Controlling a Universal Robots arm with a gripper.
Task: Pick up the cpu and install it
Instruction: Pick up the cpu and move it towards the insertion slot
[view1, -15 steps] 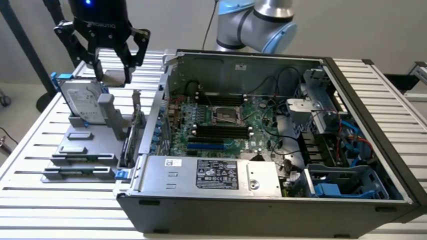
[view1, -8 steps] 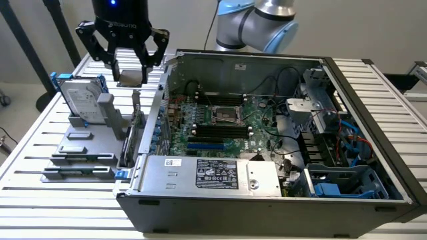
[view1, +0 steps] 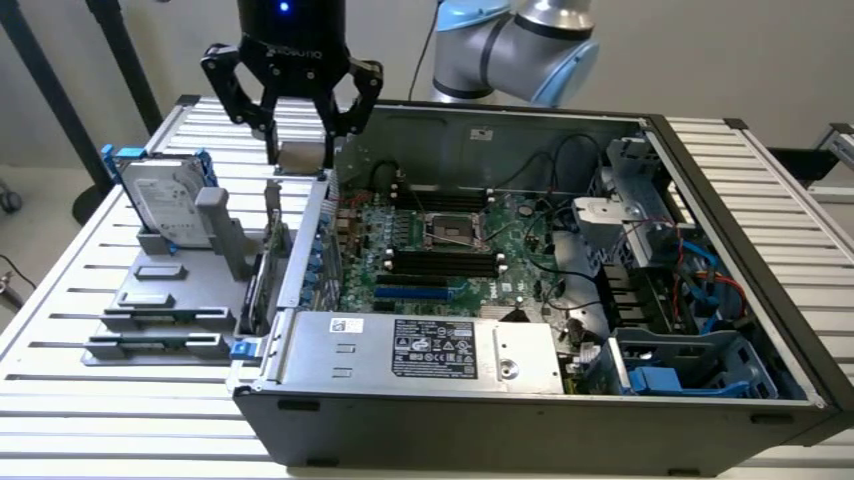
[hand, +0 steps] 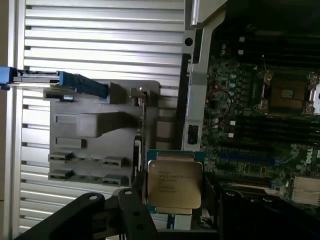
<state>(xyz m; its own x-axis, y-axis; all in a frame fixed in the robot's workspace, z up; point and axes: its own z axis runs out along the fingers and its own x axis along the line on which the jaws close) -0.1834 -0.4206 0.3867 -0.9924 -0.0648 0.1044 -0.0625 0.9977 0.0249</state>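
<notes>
Upper left of the exterior view: the gripper (view1: 296, 135) hangs over the computer case's (view1: 534, 420) side wall, its fingers (view1: 354, 100) clamped on the cpu (hand: 174, 182), which sits between their tips.

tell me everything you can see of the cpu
The cpu is a small, flat, square chip. Its dull silver-grey metal lid carries faint printed lines, and a thin green board edge shows around the lid. It hangs clear of the table, gripped by opposite edges in the gripper, with its lid facing the wrist camera, close by the side wall of the computer case.
</notes>
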